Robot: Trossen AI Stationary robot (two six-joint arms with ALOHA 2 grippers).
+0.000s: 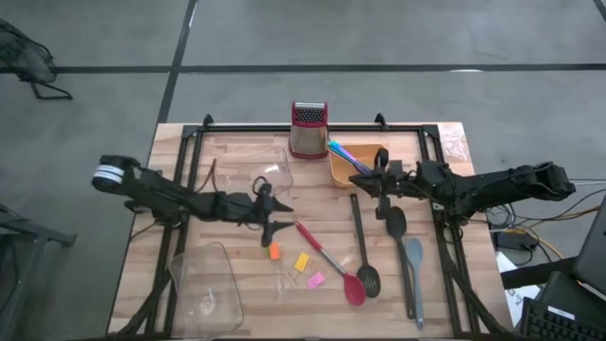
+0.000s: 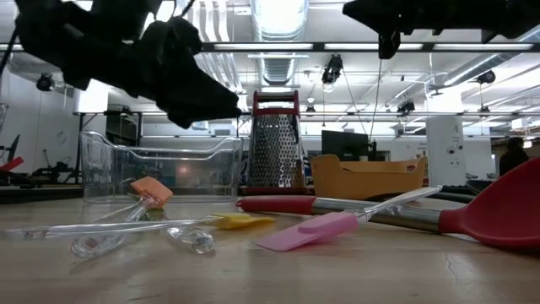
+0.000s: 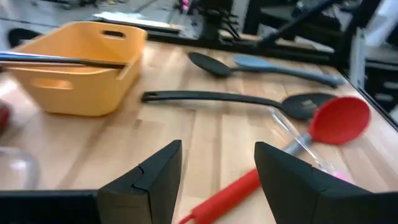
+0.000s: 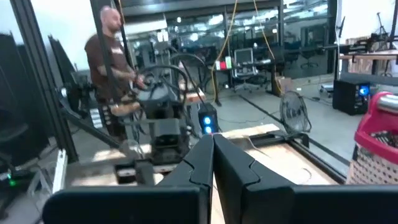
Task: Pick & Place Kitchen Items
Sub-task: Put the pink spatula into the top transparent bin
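From above you can see the whole bench [image 1: 237, 180]: your left gripper [image 1: 279, 225] hangs over the middle of it, just beside the handle end of the red spoon [image 1: 333, 267], and your right gripper [image 1: 381, 182] is up by the orange tray [image 1: 352, 167]. This view shows the small orange piece [image 1: 275, 251], yellow piece [image 1: 302, 261] and pink piece [image 1: 315, 279] lying in a slanted row, with the black slotted spoon [image 1: 363, 248], black spoon [image 1: 395, 222] and grey spoon [image 1: 414, 275] to their right. The low view shows that both arms are up off the wood, and it shows the steel grater [image 2: 275, 143] standing upright behind a clear tub [image 2: 160, 165]. Your left wrist view is the one that shows the left fingers [image 3: 155, 180] about half open and holding nothing — the red handle lies on the wood between and below them. Your right wrist view shows the right fingers [image 4: 245, 177] pressed together with nothing in them, and a person [image 4: 112, 74] far off in the room. Your left arm reaches in low from the left side; your right arm reaches in from the right.
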